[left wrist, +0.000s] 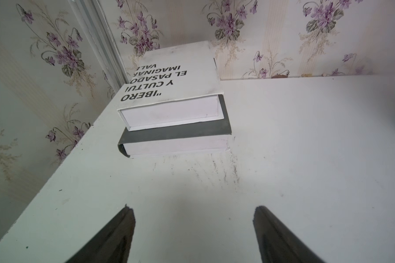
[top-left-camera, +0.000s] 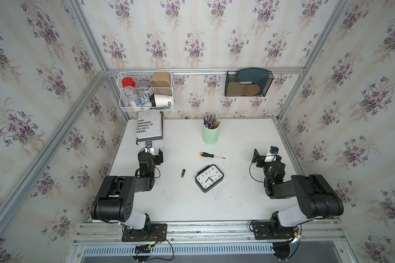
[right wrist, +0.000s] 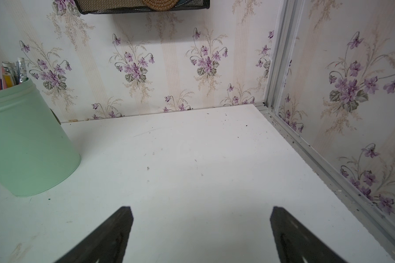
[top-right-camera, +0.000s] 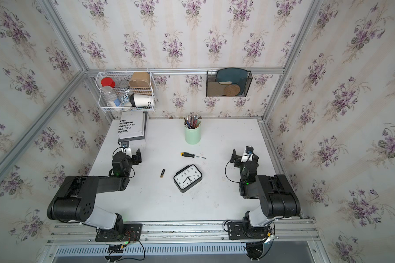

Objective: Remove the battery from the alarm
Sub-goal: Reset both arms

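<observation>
On the table (top-left-camera: 237, 136) the battery (top-left-camera: 183, 173) lay near-to-far, left of the alarm (top-left-camera: 209, 178), nearer the spread left hand (top-left-camera: 159, 156) than the spread right hand (top-left-camera: 257, 157).

A white table (top-left-camera: 249, 141), scuffed in places, is seen. On it are laid a battery (top-left-camera: 183, 173) on its side, an alarm (top-left-camera: 209, 178) face up nearby, a screwdriver (top-left-camera: 211, 155) behind them, a green pen cup (top-left-camera: 210, 134) upright towards the back, and a white book on a grey one (left wrist: 180, 133) in the back left corner

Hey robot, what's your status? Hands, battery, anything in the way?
Left hand, right hand: open, empty. Battery out, lying on table beside alarm, not touching. Screwdriver lies apart; nothing blocking.
</observation>
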You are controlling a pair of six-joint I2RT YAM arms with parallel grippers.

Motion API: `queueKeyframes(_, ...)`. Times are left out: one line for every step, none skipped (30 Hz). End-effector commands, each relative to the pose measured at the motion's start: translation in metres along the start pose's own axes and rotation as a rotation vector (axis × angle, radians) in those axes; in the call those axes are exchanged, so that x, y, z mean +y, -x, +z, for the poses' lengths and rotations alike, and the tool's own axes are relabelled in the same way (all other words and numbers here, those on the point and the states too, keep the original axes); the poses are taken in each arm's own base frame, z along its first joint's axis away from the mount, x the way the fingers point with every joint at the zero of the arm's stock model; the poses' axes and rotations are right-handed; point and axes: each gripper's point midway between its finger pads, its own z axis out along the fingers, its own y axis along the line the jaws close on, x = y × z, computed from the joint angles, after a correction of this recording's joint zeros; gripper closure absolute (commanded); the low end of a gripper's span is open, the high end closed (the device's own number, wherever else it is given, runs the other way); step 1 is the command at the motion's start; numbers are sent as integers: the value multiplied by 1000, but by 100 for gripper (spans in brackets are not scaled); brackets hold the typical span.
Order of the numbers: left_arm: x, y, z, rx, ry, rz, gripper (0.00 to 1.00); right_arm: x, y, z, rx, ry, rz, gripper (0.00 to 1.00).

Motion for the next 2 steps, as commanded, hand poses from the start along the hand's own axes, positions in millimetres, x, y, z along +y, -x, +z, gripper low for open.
queueKeyframes(-1,0,0,9,-17,-6,14,1,6,0,-25,5,-1,0)
queueKeyframes(0,2,-1,-4,-15,-12,14,1,7,0,-27,5,0,0)
